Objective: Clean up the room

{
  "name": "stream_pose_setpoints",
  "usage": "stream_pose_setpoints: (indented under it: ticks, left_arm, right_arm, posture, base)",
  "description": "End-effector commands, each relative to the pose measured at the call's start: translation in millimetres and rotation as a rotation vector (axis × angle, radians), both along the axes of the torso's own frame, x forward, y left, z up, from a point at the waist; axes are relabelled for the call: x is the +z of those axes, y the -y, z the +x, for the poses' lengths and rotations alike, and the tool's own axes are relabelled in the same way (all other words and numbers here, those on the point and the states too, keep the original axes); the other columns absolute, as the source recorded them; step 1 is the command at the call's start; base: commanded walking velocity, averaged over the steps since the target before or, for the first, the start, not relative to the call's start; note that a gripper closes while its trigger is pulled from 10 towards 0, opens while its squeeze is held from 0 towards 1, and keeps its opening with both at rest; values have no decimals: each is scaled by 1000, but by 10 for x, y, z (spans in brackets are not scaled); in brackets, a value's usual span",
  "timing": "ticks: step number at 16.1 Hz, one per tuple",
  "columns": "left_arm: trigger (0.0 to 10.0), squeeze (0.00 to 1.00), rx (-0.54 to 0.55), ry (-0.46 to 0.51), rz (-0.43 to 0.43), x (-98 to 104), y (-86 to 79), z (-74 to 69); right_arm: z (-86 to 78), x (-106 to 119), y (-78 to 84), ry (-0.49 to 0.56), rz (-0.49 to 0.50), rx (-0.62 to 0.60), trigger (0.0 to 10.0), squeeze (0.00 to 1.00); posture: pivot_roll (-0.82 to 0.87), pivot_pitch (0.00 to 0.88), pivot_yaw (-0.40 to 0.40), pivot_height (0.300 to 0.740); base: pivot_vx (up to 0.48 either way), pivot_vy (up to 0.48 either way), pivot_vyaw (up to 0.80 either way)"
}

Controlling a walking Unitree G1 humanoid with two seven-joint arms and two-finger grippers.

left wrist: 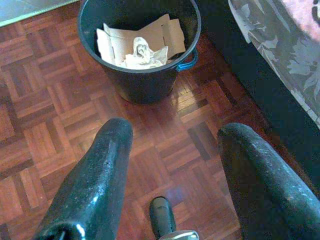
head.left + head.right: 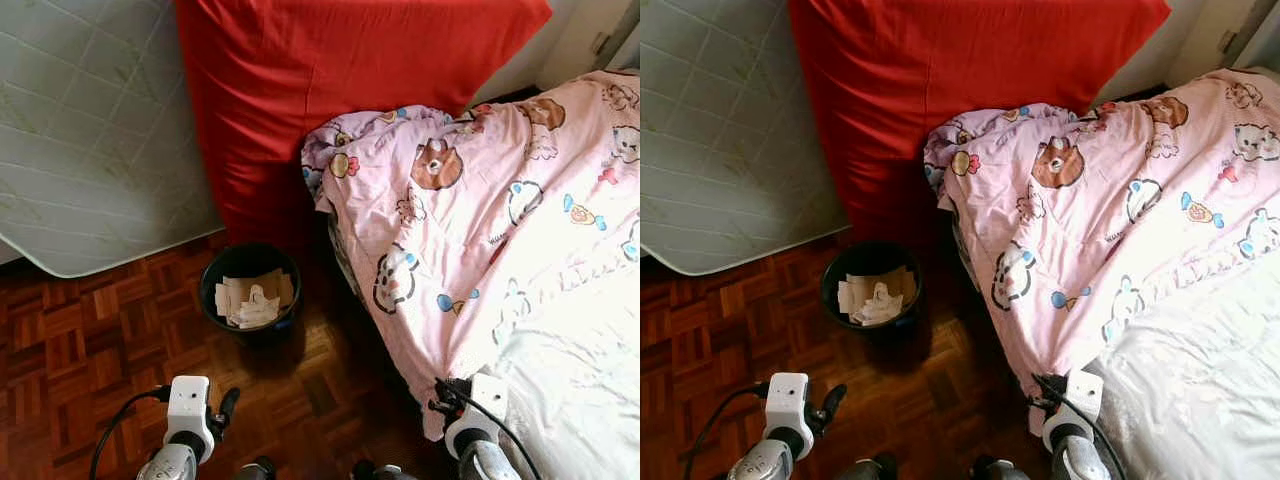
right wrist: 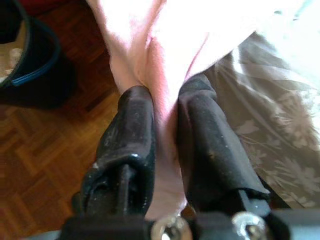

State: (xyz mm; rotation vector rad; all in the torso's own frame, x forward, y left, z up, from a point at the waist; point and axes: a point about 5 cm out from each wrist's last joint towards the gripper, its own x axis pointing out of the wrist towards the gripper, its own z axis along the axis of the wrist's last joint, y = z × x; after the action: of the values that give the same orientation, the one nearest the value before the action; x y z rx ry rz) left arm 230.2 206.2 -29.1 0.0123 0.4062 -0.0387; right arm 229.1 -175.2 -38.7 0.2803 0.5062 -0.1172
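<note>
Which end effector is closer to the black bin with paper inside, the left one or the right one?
Left. The left end effector hangs open over the floor just in front of the black bin. The right end effector is farther off beside the bed, shut on the pink duvet.

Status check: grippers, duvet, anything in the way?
Right gripper shut on pink duvet corner at bed edge. Left gripper open over the floor. Black bin of paper scraps nearby, apart.

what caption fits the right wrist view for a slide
Right pincer shut on the pink duvet edge, black bin on parquet beside it.
</note>
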Motion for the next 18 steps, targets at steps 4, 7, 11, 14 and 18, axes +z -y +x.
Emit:
stream_pose_setpoints:
  ticks: [4,7,11,14,18]
  left_arm:
    - [10000,0,-9,-30,21,-45,-30,-58]
    - [10000,0,-10,-29,21,-44,-29,-57]
    - [10000,0,-11,-30,21,-44,-29,-55]
    - [10000,0,-13,-36,23,-49,-30,-50]
    - [10000,0,-13,-50,24,-61,-32,-46]
  right_arm:
    - [-57,-76,-64,-23,47,106,10000,1000]
    - [-95,-121,-23,-49,35,115,10000,1000]
    - [-161,-187,58,-96,24,110,10000,1000]
    - [-271,-272,141,-163,23,95,10000,129]
    - [-350,-328,169,-213,13,81,10000,0]
  posture:
    - [50,211,-15,740]
    - [52,209,-16,740]
    - [51,203,-16,740]
    - [52,194,-14,740]
    - [51,183,-11,740]
  base:
    - [0,0,0]
    - [0,0,0]
    - [0,0,0]
    - [0,0,0]
    - [0,0,0]
